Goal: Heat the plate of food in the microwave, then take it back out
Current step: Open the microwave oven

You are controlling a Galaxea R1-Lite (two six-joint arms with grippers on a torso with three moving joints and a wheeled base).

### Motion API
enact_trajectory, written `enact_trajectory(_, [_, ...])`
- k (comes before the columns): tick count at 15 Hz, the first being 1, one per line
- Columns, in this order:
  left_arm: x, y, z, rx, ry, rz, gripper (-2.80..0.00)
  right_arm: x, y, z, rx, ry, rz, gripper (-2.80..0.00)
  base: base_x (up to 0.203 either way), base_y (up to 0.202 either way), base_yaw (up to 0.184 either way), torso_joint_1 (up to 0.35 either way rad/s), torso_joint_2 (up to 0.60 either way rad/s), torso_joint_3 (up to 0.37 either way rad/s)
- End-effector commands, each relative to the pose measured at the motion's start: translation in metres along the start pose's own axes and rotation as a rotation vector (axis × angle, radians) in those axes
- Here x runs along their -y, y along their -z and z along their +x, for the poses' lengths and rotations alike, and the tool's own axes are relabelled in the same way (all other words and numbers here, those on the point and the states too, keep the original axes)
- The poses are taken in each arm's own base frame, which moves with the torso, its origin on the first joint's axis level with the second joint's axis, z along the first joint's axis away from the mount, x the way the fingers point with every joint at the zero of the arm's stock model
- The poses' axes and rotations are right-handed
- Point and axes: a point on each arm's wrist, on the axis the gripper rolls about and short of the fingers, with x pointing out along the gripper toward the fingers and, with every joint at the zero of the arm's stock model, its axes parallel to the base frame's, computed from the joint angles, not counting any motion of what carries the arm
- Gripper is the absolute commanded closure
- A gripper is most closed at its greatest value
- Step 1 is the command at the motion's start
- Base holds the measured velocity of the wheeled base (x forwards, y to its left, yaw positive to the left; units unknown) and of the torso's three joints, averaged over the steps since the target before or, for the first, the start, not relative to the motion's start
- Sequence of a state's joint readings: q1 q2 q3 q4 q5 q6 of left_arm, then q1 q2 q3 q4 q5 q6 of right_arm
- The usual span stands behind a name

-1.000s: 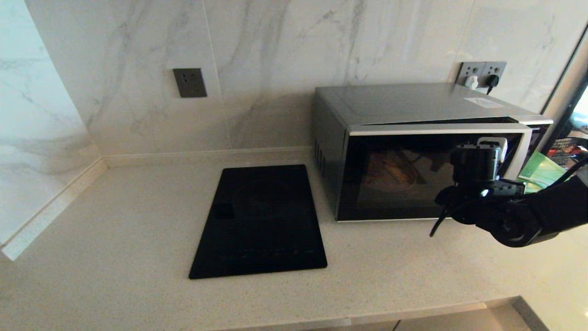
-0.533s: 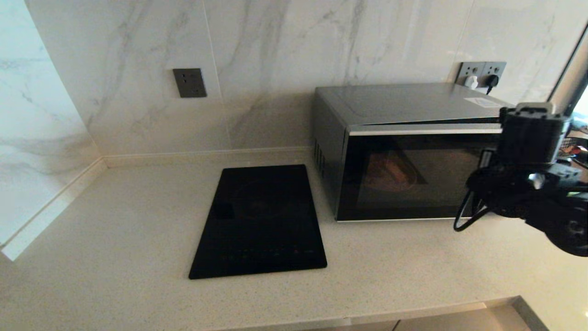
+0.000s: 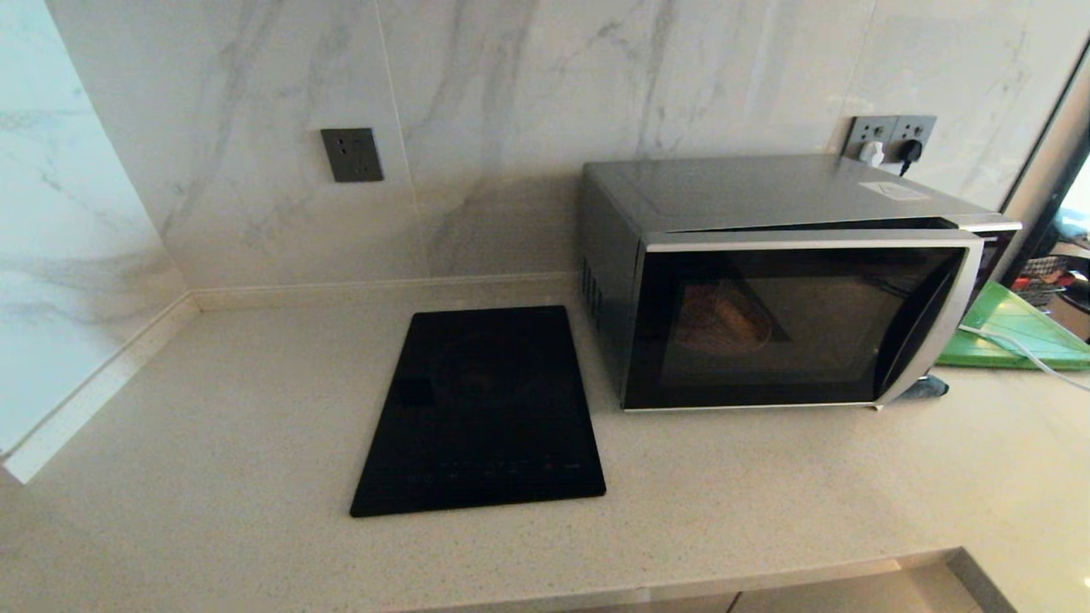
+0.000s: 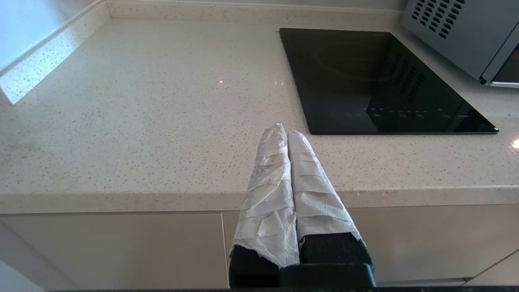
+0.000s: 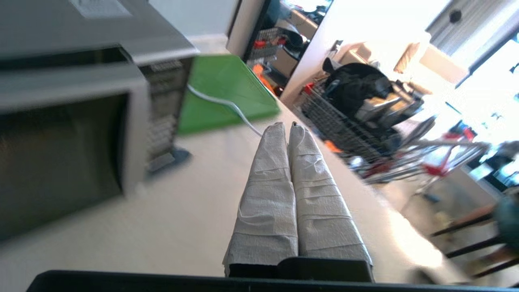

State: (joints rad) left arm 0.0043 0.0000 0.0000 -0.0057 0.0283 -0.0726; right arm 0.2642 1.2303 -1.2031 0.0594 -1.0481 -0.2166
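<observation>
The silver-grey microwave (image 3: 766, 196) stands at the back right of the counter. Its dark glass door (image 3: 817, 340) is slightly ajar, the handle side (image 3: 932, 323) standing out from the body. Through the glass a dim round plate of food (image 3: 724, 319) shows inside; its colour cannot be told. My right gripper (image 5: 286, 125) is shut and empty, over the counter to the right of the microwave (image 5: 73, 134), outside the head view. My left gripper (image 4: 284, 129) is shut and empty, parked at the counter's front edge, left of the cooktop.
A flat black glass cooktop (image 3: 485, 413) lies left of the microwave. A green board (image 3: 1013, 328) with a white cable (image 3: 1013, 349) across it lies to the microwave's right. Wall sockets (image 3: 890, 136) sit behind. A wire rack (image 5: 344, 121) stands beyond the counter's end.
My right arm has drawn back from the microwave door's handle, swung to the right and left the head view. The door has stayed slightly ajar.
</observation>
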Motion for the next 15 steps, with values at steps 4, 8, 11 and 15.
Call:
enact_trajectory(4, [0.0,0.0,0.0,-0.001,-0.001,-0.001,0.0,0.074,-0.024,-0.047,-0.086,-0.107,-0.221,0.0,0.0,0.0,0.0,0.0,0.0,0.0])
enact_trajectory(8, [0.0,0.0,0.0,0.0,-0.001,-0.001,0.0,0.099,-0.05,-0.059,-0.059,-0.296,-0.188,0.0,0.0,0.0,0.0,0.0,0.0,0.0])
enact_trajectory(11, [0.0,0.0,0.0,-0.001,-0.001,-0.001,0.0,0.088,-0.05,-0.06,-0.09,-0.607,-0.098,0.0,0.0,0.0,0.0,0.0,0.0,0.0])
enact_trajectory(15, [0.0,0.0,0.0,-0.001,-0.001,-0.001,0.0,0.06,-0.05,-0.05,-0.211,-0.912,0.021,0.0,0.0,0.0,0.0,0.0,0.0,0.0])
